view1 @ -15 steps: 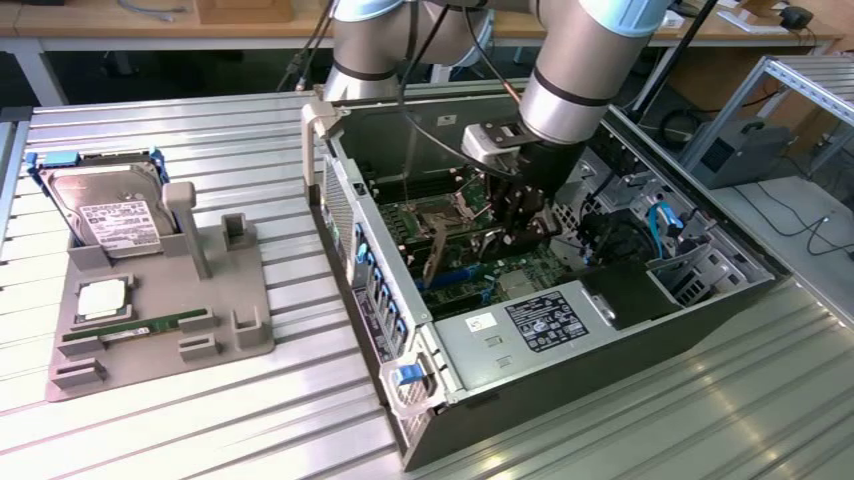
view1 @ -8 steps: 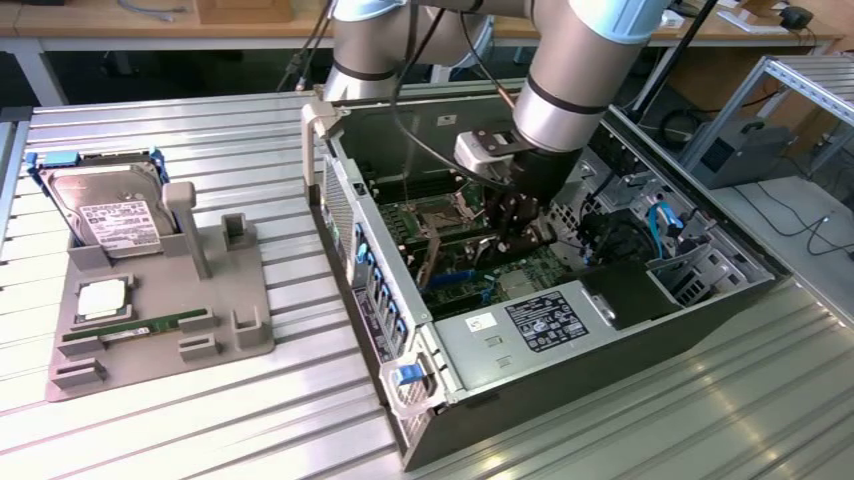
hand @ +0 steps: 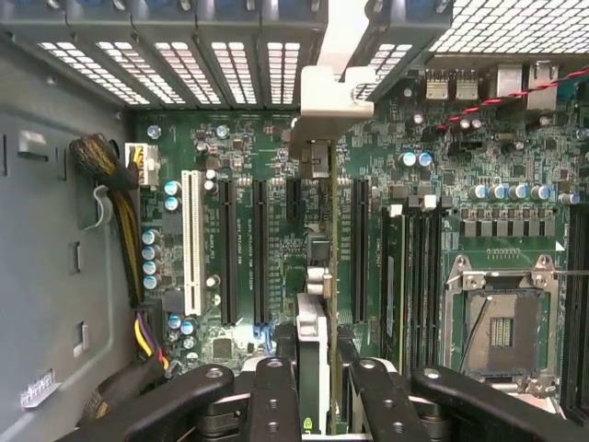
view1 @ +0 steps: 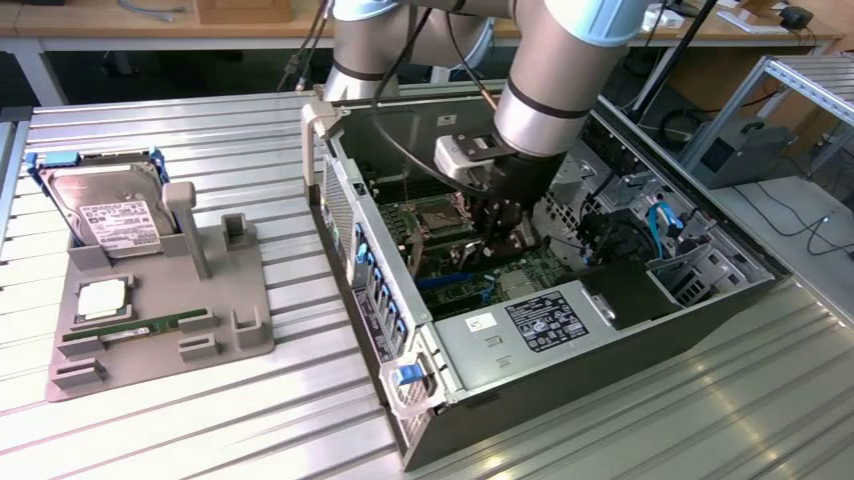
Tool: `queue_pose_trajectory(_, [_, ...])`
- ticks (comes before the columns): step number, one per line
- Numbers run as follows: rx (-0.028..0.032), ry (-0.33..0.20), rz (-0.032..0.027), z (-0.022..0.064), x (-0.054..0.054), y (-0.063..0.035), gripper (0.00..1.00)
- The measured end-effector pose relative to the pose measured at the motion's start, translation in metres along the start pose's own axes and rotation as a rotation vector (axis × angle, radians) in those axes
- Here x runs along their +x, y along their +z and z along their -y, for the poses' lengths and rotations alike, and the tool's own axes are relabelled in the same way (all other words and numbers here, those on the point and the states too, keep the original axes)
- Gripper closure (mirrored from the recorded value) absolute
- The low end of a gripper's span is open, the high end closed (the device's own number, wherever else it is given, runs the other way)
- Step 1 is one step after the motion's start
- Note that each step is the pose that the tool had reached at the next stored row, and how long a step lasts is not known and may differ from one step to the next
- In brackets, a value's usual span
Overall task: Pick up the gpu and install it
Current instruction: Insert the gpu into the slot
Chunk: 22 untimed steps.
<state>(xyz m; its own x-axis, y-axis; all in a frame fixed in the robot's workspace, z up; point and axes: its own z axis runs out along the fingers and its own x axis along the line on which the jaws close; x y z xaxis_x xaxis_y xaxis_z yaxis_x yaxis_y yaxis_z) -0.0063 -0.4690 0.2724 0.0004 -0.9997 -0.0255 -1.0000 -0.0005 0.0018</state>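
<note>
Gripping gpu [hand: 317, 276] edge-on between half-closed fingers, gripper [view1: 511, 222] reaches down inside computer case [view1: 694, 300]. Card hangs straight below claw, long axis parallel to motherboard slots [hand: 259, 249], metal bracket end toward case rear wall, just above board.

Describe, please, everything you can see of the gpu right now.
The gpu shows edge-on in the wrist view: a thin card standing upright over the green motherboard, between the tool's black fingers, which are closed on it. A pale bracket caps its far end, by the case's vented wall.
</note>
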Motion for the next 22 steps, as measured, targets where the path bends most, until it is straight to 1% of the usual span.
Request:
queue_pose_trajectory(1, [0.0001,0.0,0.0007,-0.0017,0.0,0.0,0.73])
queue_pose_trajectory(2, [0.0001,0.0,0.001,-0.0053,0.0,0.0,0.73])
queue_pose_trajectory(3, [0.0004,0.0,0.0011,-0.0107,0.0,0.0001,0.73])
queue_pose_trajectory(4, [0.0006,0.0,0.0011,-0.0134,-0.002,0.0001,0.73])
queue_pose_trajectory(6, [0.0005,0.0,0.0011,-0.0148,-0.007,0.0002,0.73])
queue_pose_trajectory(8, [0.0005,0.0,0.001,-0.0161,-0.009,0.0003,0.73])
queue_pose_trajectory(10, [0.0005,0.0,0.001,-0.02,-0.009,0.0006,0.73])
queue_pose_trajectory(16, [0.0005,0.0,0.0009,-0.026,-0.008,0.0034,0.73])
queue_pose_trajectory(22, [0.0005,0.0,0.0009,-0.029,-0.008,0.0064,0.73])
